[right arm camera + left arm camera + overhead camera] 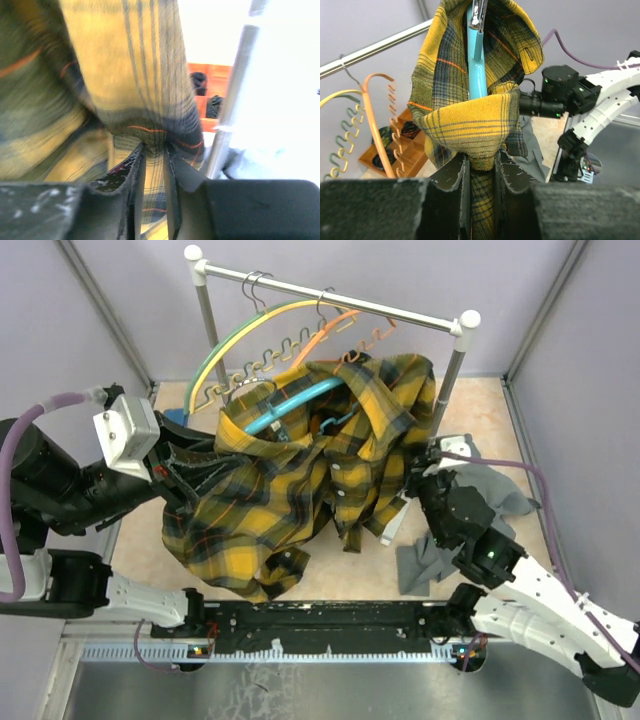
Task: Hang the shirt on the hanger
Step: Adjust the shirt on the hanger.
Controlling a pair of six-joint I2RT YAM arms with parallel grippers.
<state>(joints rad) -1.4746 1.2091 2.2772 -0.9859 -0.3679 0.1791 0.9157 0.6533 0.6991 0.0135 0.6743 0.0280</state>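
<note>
**Under the clothes rail, both claws pinch the plaid shirt**

On the table (pixel 520 430) in front of me, the yellow and black shirt (pixel 300 480) hangs bunched below the rail (pixel 330 295), draped over the light blue hanger (pixel 295 400). One blue arm of the hanger shows at the open collar. My left wrist camera shows the left gripper (pixel 481 165) narrowed onto a fold of the plaid cloth, with the blue bar rising straight above it to its metal hook. The right wrist view is blurred, but the right gripper (pixel 154 155) is also clamped on a strip of the plaid cloth between its fingers. A green hanger (pixel 240 335) and an orange hanger (pixel 335 325) hang from the rail behind the shirt. A grey garment (pixel 440 560) lies on the table by the right arm. I cannot tell whether the blue hanger's hook is on the rail.
</note>
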